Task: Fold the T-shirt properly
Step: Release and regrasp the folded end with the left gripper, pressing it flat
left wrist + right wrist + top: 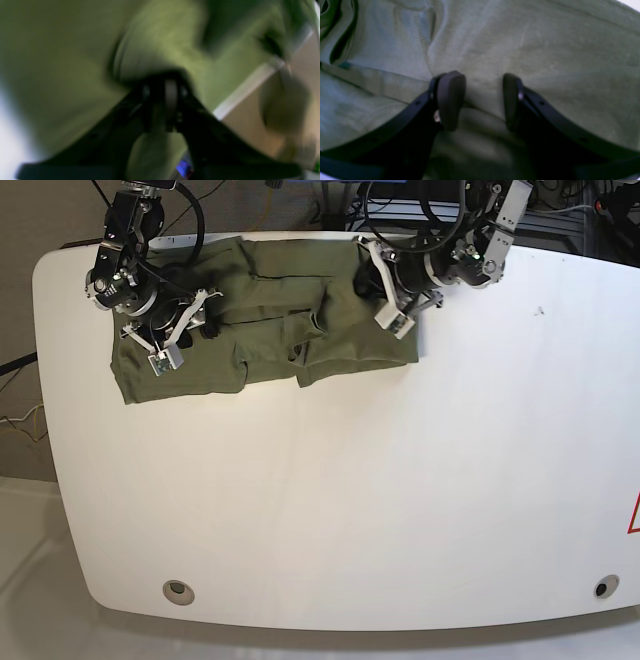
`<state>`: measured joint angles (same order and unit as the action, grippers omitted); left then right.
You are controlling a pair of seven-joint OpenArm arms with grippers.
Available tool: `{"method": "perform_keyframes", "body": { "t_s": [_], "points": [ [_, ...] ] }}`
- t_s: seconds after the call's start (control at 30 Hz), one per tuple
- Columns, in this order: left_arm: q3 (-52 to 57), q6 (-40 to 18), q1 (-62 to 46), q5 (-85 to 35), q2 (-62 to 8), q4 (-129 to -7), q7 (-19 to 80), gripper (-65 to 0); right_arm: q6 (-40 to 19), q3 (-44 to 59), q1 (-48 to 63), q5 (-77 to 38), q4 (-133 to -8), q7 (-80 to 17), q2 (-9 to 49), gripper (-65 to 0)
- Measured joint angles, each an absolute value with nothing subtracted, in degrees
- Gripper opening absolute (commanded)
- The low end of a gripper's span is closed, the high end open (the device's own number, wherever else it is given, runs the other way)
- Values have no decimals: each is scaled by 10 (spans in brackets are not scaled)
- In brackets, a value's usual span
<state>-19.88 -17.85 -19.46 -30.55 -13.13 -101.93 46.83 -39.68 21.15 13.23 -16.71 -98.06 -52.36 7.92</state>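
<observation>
The olive-green T-shirt [270, 310] lies rumpled and partly folded along the far edge of the white table [330, 500]. My right gripper [205, 330] is over its left part. In the right wrist view this gripper [481, 100] stands open, and its dark fingers [451, 100] hover above the cloth [545, 62]. My left gripper [364, 280] is at the shirt's right part. The left wrist view is smeared by motion: its jaws [162, 100] look close together amid green cloth [62, 75], and a grip cannot be made out.
The table's white edge [250, 87] runs close by the left gripper, with beige floor beyond it. Cables and equipment [420, 200] crowd the back. Two round holes [178, 588] sit near the front edge. A red mark [634, 515] shows at the right edge.
</observation>
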Motion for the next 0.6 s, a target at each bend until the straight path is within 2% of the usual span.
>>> {"method": "perform_keyframes", "body": {
  "t_s": [0.07,0.2,0.27,0.4,0.53,0.6],
  "points": [
    [-216,-182,-193,-302,-130,-1018,466,-453,-397,211,132,-167,-981,-524,79,-368],
    [-240,-189,-182,-298,-124,-1017,467,-458,-397,212,132,-168,-980,-523,79,-368],
    [-253,-186,-171,-294,-118,-1017,471,-482,-397,212,132,-168,-980,-523,79,-369],
    [-266,-184,-151,-298,-100,-1019,476,-592,-397,212,132,-167,-980,-523,79,-368],
    [-268,-184,-148,-307,-84,-1025,480,-641,-397,213,132,-167,-980,-523,79,-367],
    [-259,-187,-152,-310,-79,-1035,492,-644,-397,214,132,-168,-980,-523,79,-367]
  ]
}}
